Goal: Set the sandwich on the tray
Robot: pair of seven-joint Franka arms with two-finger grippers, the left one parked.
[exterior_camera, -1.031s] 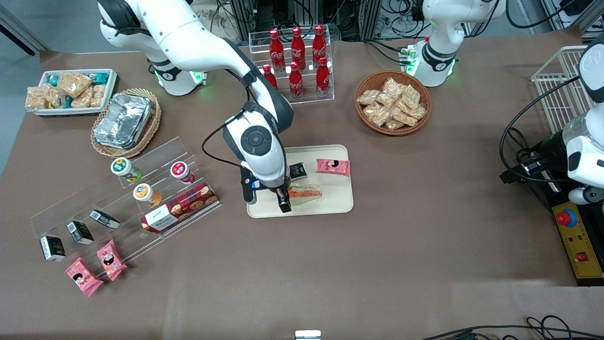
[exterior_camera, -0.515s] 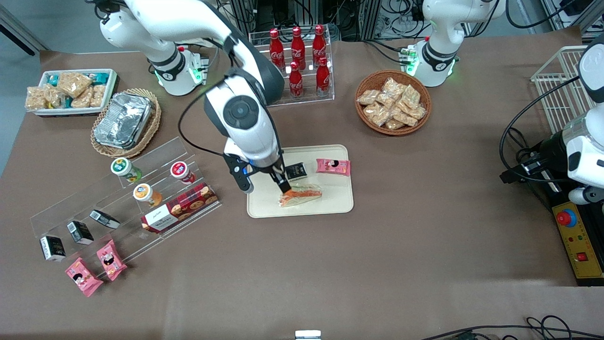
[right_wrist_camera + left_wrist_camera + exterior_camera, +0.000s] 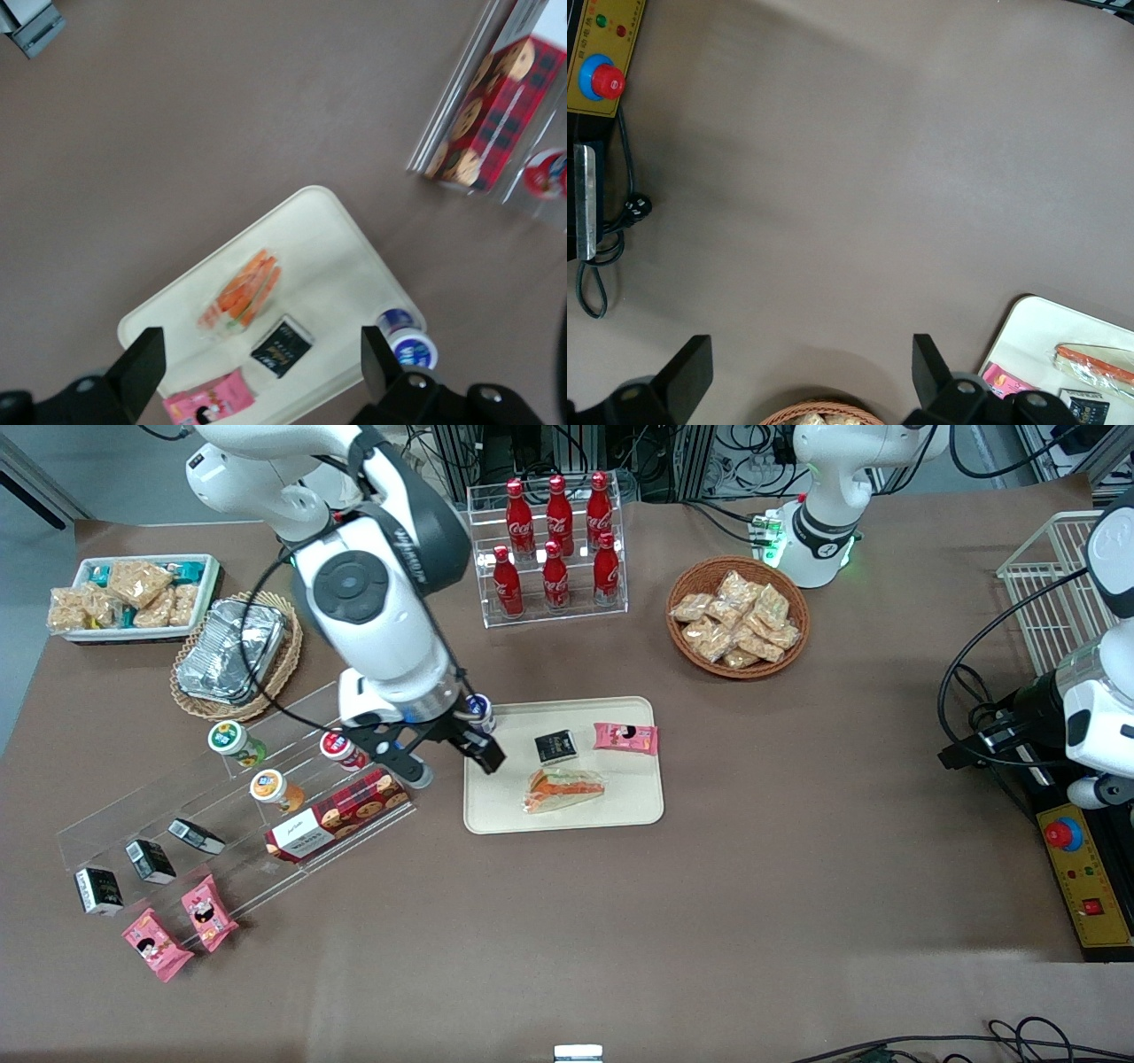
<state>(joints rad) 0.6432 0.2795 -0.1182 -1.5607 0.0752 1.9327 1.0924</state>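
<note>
- My claw (image 3: 450, 759) hung open and empty, up beside the tray (image 3: 620, 810).
- The sandwich (image 3: 564, 788) lay on it, below the claw; I judged only a careless swing could nudge it.

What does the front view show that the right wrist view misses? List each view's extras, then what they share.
Only the front view shows the open gripper from outside, raised above the tray's edge toward the working arm's end, plus the cola bottles and cracker basket. The right wrist view shows a small blue-and-white cup more clearly beside the tray. Both show the sandwich lying on the tray, with the black packet and pink packet.
</note>
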